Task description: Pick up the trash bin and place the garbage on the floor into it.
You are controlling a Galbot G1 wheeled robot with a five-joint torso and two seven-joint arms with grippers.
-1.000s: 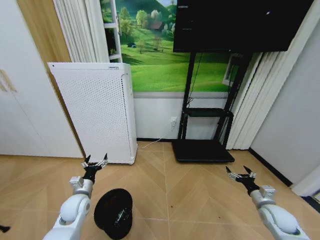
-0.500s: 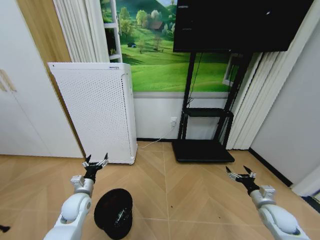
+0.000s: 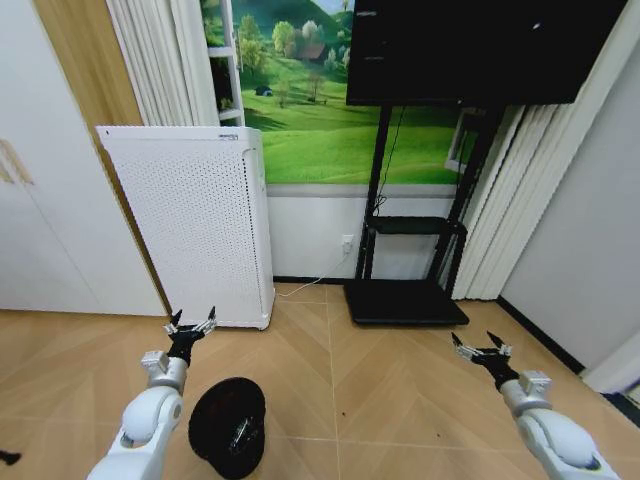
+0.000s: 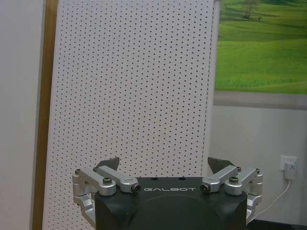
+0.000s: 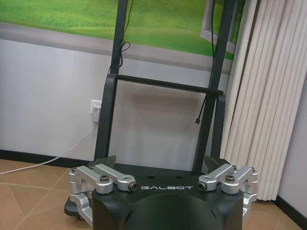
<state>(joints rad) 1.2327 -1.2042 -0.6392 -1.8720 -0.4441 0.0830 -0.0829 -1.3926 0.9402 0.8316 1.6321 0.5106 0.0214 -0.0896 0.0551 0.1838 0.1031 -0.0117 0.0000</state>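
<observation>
The trash bin (image 3: 228,424), small, black and round, stands on the wooden floor at the lower left of the head view, with something small and pale inside it. My left gripper (image 3: 190,325) hangs open just above and behind the bin, held out toward the white perforated appliance (image 3: 195,220). In the left wrist view that gripper (image 4: 163,165) spreads its fingers in front of the appliance (image 4: 129,86). My right gripper (image 3: 480,349) is open over bare floor at the lower right. In the right wrist view it (image 5: 160,163) points at the black TV stand (image 5: 163,120). The garbage is out of view.
A black TV stand base (image 3: 405,300) sits on the floor against the far wall, under a large screen (image 3: 480,45). A white cable (image 3: 310,283) runs along the skirting. White cabinet doors (image 3: 40,220) lie to the left, curtains (image 3: 500,200) to the right.
</observation>
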